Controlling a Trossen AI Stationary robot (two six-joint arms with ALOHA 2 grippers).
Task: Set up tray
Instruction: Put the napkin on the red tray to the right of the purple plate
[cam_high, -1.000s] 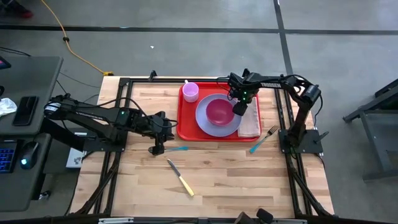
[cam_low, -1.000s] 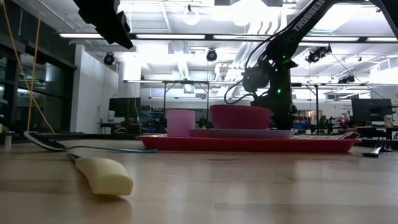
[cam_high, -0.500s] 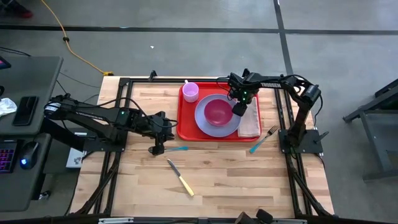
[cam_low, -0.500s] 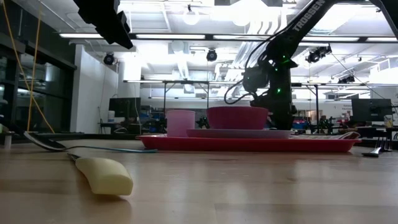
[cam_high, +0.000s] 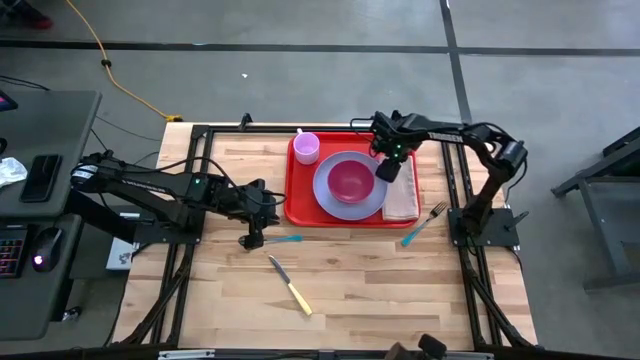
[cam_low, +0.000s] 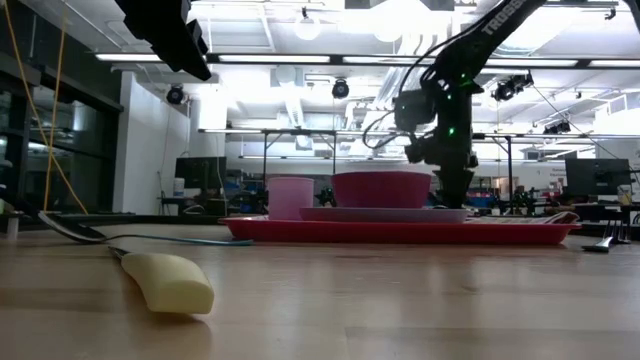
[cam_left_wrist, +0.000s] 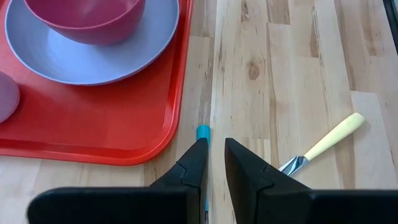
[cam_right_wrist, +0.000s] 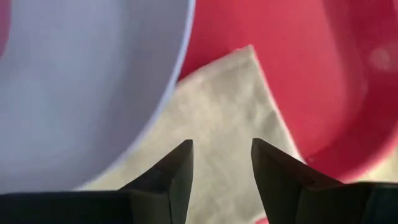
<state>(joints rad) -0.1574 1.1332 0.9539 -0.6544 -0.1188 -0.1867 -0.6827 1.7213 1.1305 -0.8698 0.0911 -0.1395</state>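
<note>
Right fingers (cam_high: 388, 171) higher off tray (cam_high: 300, 210)

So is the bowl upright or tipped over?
Upright: the bowl sits mouth-up on the plate, level in the low view.

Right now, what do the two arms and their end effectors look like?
Both arms are dark, slim and jointed, with black cables looping along the links. The right arm carries white TROSSEN lettering and small green lights near its wrist. Each end effector, left and right, ends in two dark, wedge-shaped fingers.
</note>
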